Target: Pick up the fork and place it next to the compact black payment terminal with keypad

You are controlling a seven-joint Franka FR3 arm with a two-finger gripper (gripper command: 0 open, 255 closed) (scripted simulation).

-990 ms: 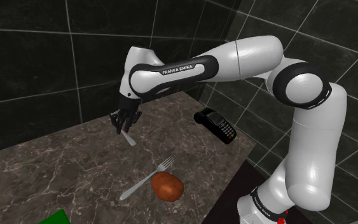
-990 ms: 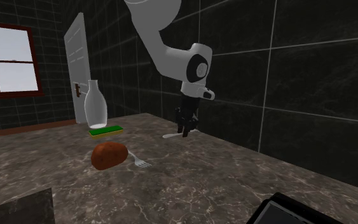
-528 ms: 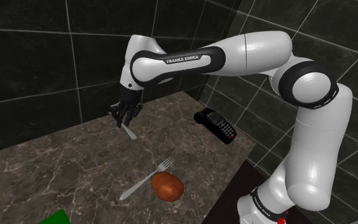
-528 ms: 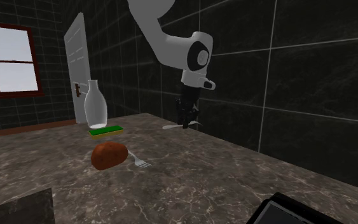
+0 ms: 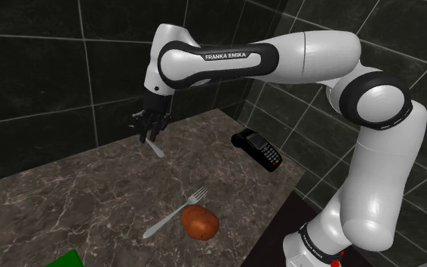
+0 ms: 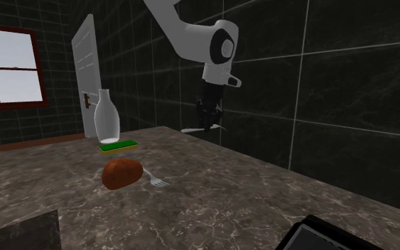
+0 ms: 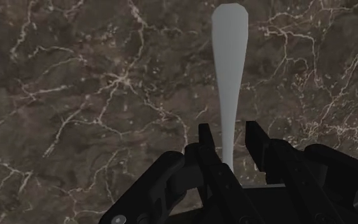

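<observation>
Look at your gripper (image 5: 148, 136); it hangs in the air over the far part of the dark marble counter (image 5: 67, 205), near the black tiled wall; its two black fingers (image 7: 206, 143) are pinching a thin grey utensil (image 5: 155, 149) partway along; the rest of it sticks out on both sides of the fingers, and it does not touch the counter; in the wrist view you see its long handle with a round tip (image 7: 228, 57) running out from the gripper (image 7: 229, 130) over the marble; you cannot tell what sort of head it has, because the fingers hide that end.

A fork (image 5: 175, 212) with clear prongs lies flat on the counter, nearer the stand; its middle touches a round brown lump (image 5: 199, 222) that looks like a potato; this fork is well apart from the gripper.

The black payment terminal (image 5: 257, 148) sits by the counter's corner on the shoulder view's right, apart from both the fork and the gripper.

In the second exterior view, the gripper (image 6: 207, 122) holds the grey utensil (image 6: 195, 131) sideways; a pale bottle (image 6: 106, 117) stands just behind a green pad (image 6: 119, 145) beyond the brown lump (image 6: 121, 172).
</observation>
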